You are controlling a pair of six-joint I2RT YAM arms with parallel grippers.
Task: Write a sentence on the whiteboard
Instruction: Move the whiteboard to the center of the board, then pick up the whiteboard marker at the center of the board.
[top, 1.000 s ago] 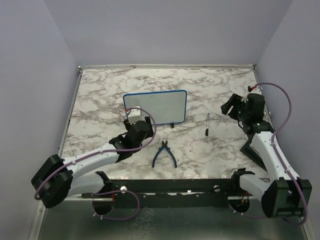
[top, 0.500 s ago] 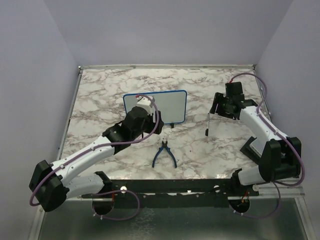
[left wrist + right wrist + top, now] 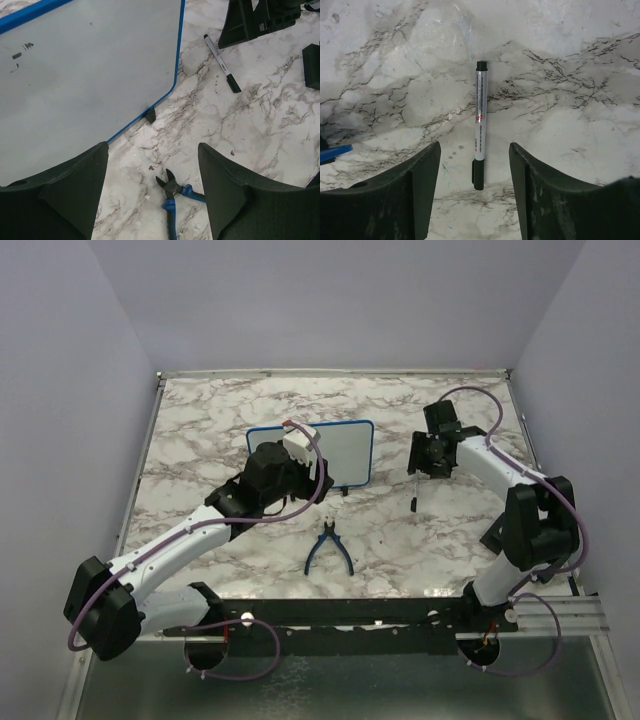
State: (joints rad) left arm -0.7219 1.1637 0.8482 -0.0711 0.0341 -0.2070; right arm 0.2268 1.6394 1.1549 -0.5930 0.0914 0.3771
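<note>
right end effector spread over marker right of whiteboard | left end effector spread, at its front | sentence unwritten, marker not yet grasped

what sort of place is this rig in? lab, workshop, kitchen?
Most likely a robotics lab test cell: a marble-patterned tabletop boxed in by plain lilac walls, the left arm and right arm bolted at its near edge, and staged props only: a whiteboard, a marker and pliers.
</note>
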